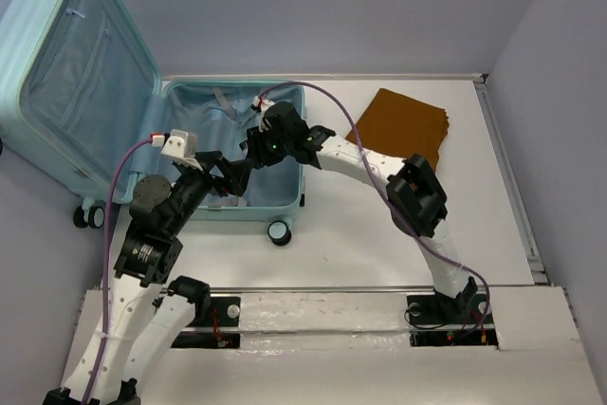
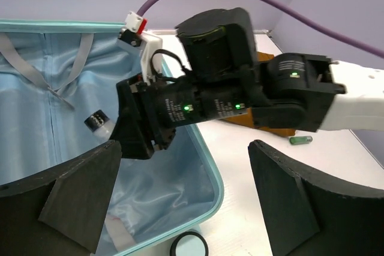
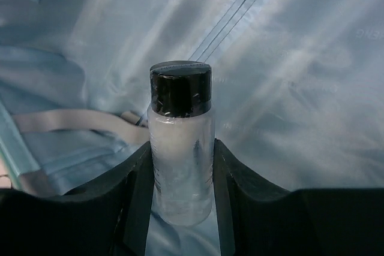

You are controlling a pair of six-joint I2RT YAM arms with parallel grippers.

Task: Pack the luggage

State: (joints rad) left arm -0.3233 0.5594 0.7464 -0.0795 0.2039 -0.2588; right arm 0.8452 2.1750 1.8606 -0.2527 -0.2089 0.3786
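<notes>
Frosted plastic bottle (image 3: 180,172), black-capped, sits pinched in the jaws of the right gripper (image 3: 181,161), open suitcase (image 1: 228,208) beneath them. Packing is underway, and the next move likely calls for lowering and release. Left gripper (image 2: 186,193) hovers alongside, jaws spread wide.

**Open luggage (image 1: 228,154) at upper left and centre of the top view, both arms reaching into it**

The lid (image 1: 76,73) stands propped in the upper left corner. The lower shell (image 1: 194,111) lies flat at centre on the table (image 1: 379,234), with a wheel (image 1: 279,231) below its lower right corner. A folded cloth (image 1: 398,125) lies on the table to the right of the shell, apart from it. The right gripper (image 3: 182,155) reaches into the shell from the right with a bottle (image 3: 181,130) between its fingers, over the lining. The left gripper (image 2: 186,208) sits just below and to its left, straddling the shell's rim, clear of the bottle.
</notes>
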